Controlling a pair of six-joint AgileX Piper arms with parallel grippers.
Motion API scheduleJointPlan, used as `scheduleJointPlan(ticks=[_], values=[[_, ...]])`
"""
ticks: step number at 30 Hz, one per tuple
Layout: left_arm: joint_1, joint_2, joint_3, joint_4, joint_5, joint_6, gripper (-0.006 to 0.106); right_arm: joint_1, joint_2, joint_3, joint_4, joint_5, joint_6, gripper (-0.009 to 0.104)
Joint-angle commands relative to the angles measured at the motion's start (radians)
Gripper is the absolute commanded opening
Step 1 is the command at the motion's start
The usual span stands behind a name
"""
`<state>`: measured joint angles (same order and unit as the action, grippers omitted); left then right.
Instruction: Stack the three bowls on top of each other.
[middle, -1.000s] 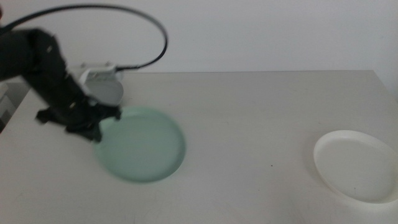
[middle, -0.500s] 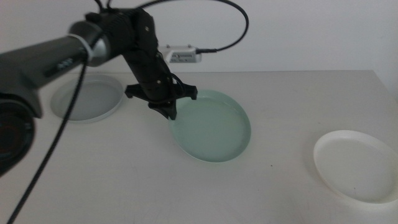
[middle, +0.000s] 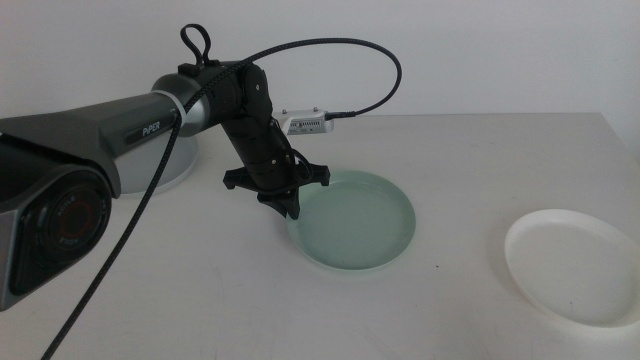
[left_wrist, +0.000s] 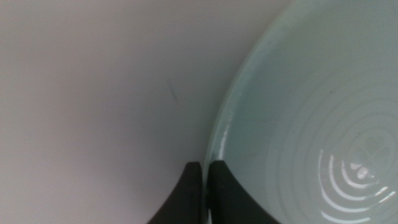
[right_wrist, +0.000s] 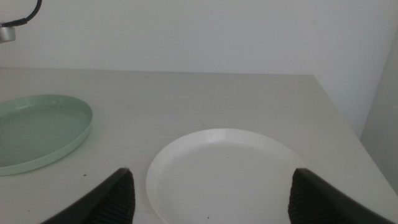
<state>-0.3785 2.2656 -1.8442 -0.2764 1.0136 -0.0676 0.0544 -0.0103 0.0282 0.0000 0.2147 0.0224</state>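
Carried rightward toward the white bowl (middle: 577, 266), the green bowl (middle: 352, 220) sits pinched by the left gripper (middle: 283, 200), whose thin rim hold could slip.

We see the left tool (middle: 283, 200) clamped on the near-left rim of the mint green bowl (middle: 355, 220) mid-table (middle: 450, 150); the white bowl (middle: 575, 265) sits well apart, far right.

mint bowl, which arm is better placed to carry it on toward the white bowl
Left. The left tool is shut on the rim of the mint bowl. The right tool is open, empty, beside the white bowl.
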Motion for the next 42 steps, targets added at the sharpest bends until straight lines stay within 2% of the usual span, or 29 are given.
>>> scheduleJointPlan(ticks=[1,4,8,9,11,13,17,22,30,37,42], values=[[-0.002,-0.061,-0.031,-0.018,-0.019,0.002,0.009,-0.001,-0.026,-0.006,-0.009,-0.081,-0.006,0.063],[-0.002,-0.061,-0.031,-0.019,-0.018,0.016,0.025,-0.001,-0.026,-0.006,-0.009,-0.081,-0.006,0.063],[-0.002,-0.068,-0.031,-0.033,-0.012,0.04,0.062,-0.001,-0.026,-0.006,-0.009,-0.081,-0.006,0.063],[-0.002,-0.075,-0.031,-0.034,-0.012,0.068,0.075,-0.001,-0.026,-0.006,-0.009,-0.081,-0.006,0.063],[0.001,-0.09,-0.031,-0.034,-0.017,0.107,0.092,-0.001,-0.026,-0.006,-0.009,-0.081,-0.006,0.063],[0.01,-0.115,-0.031,-0.032,-0.01,0.112,0.101,-0.001,-0.026,-0.006,-0.009,-0.081,-0.006,0.063],[0.05,-0.194,-0.031,-0.02,0.019,0.108,0.103,-0.001,-0.026,-0.006,-0.009,-0.081,-0.006,0.063],[0.126,-0.292,-0.031,0.074,0.056,0.086,0.103,-0.001,-0.026,-0.006,-0.009,-0.081,-0.006,0.063],[0.359,-0.352,-0.031,0.095,0.045,0.094,0.105,-0.001,-0.026,-0.006,-0.009,-0.081,-0.006,0.063],[0.499,-0.304,-0.031,0.122,-0.102,0.156,0.105,-0.001,-0.026,-0.006,-0.009,-0.081,-0.006,0.063],[0.545,-0.235,-0.031,0.116,-0.252,0.214,0.105,-0.001,-0.026,-0.006,-0.009,-0.081,-0.006,0.063]])
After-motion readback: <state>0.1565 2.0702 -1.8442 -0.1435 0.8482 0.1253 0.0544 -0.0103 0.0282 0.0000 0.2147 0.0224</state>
